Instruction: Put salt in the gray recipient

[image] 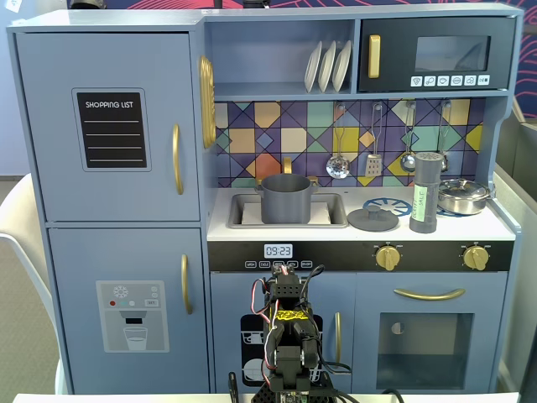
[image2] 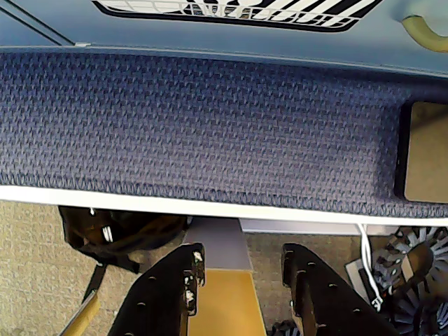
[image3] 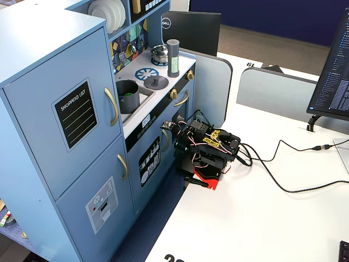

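Note:
The salt is a tall dark-gray shaker with a pale label, standing upright on the toy kitchen's counter at the right, next to the stove ring. It also shows in the other fixed view. The gray recipient is a matte dark-gray pot sitting in the sink; it also shows in the side fixed view. My arm is folded low in front of the kitchen, well below the counter, and stands on the white table. In the wrist view my gripper points down at the floor, jaws apart and empty.
A flat gray knobbed lid lies between sink and salt. A shiny steel pan sits right of the salt. Utensils hang on the backsplash. A black bag lies on the floor below. Cables cross the white table.

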Motion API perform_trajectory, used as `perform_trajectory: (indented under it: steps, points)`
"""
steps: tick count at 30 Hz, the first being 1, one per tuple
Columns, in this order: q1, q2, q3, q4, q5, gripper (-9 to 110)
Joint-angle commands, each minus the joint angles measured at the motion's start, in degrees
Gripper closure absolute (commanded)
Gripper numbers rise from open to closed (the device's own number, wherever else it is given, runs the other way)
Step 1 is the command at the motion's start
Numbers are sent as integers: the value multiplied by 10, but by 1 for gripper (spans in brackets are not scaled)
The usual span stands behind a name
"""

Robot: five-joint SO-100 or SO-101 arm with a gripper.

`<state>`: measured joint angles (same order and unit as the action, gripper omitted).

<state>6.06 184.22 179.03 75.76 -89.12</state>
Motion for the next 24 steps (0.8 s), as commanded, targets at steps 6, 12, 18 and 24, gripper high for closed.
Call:
perform_trajectory:
  steps: [6,12,18,24]
  points:
    - [-25,3,-4,3,4,101]
    - [-23,3,-5,4,5,101]
    - [54,-42,-135,18,-51,101]
    - [196,-132,-343,13,-31,101]
